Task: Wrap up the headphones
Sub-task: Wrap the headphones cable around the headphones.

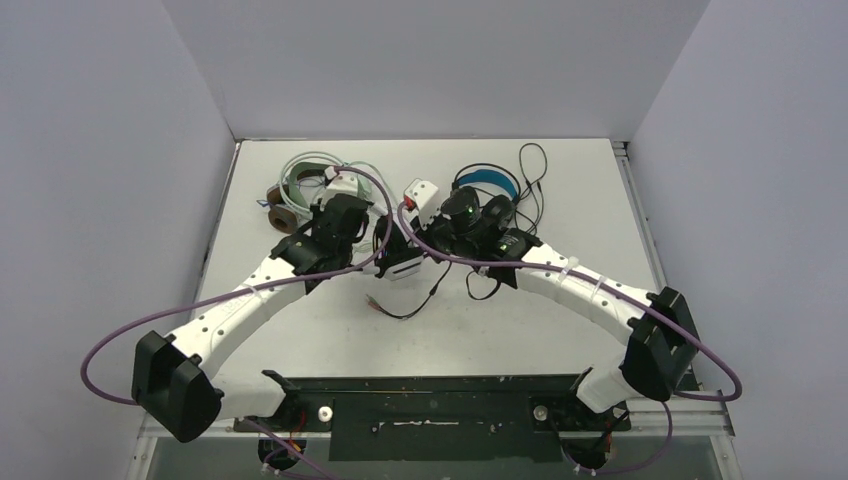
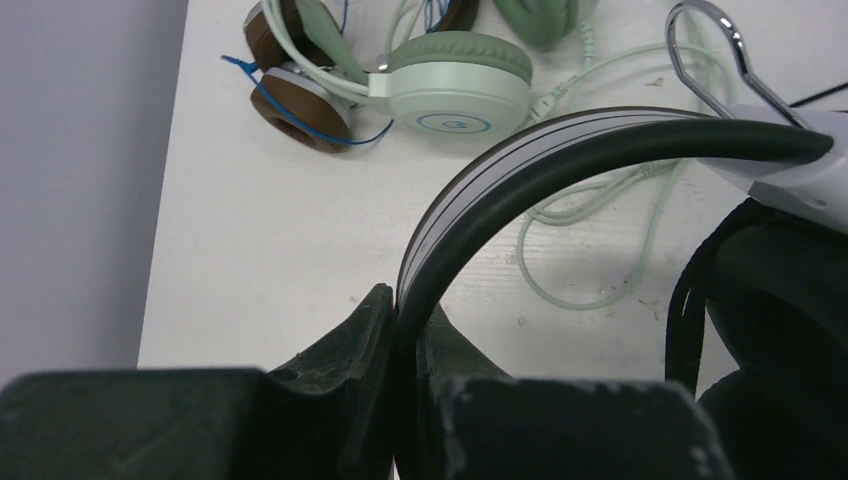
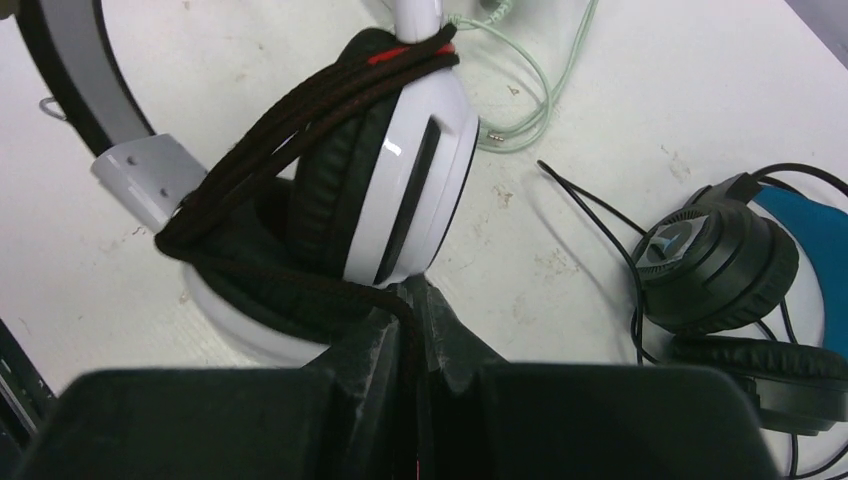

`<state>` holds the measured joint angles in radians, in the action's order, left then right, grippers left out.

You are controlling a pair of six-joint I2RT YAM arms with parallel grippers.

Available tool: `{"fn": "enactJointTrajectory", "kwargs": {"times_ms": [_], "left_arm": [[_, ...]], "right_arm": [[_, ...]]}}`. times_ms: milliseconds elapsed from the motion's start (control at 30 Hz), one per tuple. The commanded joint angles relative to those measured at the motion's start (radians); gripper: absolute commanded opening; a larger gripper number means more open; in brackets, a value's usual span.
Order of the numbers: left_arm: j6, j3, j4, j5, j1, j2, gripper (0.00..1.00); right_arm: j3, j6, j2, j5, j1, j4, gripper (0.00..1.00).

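My left gripper (image 2: 405, 320) is shut on the striped headband (image 2: 560, 150) of the white headphones (image 1: 408, 264), which sit mid-table between both arms. In the right wrist view, the white ear cup (image 3: 420, 190) has a dark braided cord (image 3: 300, 130) wound round it in several turns. My right gripper (image 3: 412, 310) is shut on that cord just below the cup. A loose tail of cord (image 1: 412, 310) lies on the table in front. From above, the left gripper (image 1: 378, 240) and right gripper (image 1: 424, 240) stand close together at the headset.
Mint green headphones (image 2: 460, 85) and brown headphones (image 2: 300, 100) lie tangled at the back left with their cords. Black headphones (image 3: 715, 265) with a blue headband (image 3: 800, 215) and a loose thin cord lie at the back right. Walls enclose the table on three sides.
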<state>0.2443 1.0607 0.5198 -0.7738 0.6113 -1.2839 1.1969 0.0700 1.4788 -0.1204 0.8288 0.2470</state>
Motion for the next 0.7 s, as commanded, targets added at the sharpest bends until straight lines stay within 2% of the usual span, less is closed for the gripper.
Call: {"fn": "enactJointTrajectory", "kwargs": {"times_ms": [0, 133, 300, 667], "left_arm": [[-0.134, 0.008, -0.055, 0.151, 0.001, 0.077, 0.0], [-0.15, 0.046, -0.012, 0.242, 0.001, 0.075, 0.0], [-0.164, 0.059, 0.01, 0.281, 0.006, 0.055, 0.0], [-0.112, 0.112, 0.033, 0.43, 0.01, 0.08, 0.0]], "right_arm": [[0.046, 0.012, -0.021, 0.05, -0.048, -0.131, 0.02], [0.038, -0.001, -0.021, 0.047, -0.061, -0.186, 0.04], [0.046, -0.002, -0.022, 0.076, -0.064, -0.225, 0.15], [0.053, -0.014, 0.043, 0.053, -0.129, -0.191, 0.12]]}}
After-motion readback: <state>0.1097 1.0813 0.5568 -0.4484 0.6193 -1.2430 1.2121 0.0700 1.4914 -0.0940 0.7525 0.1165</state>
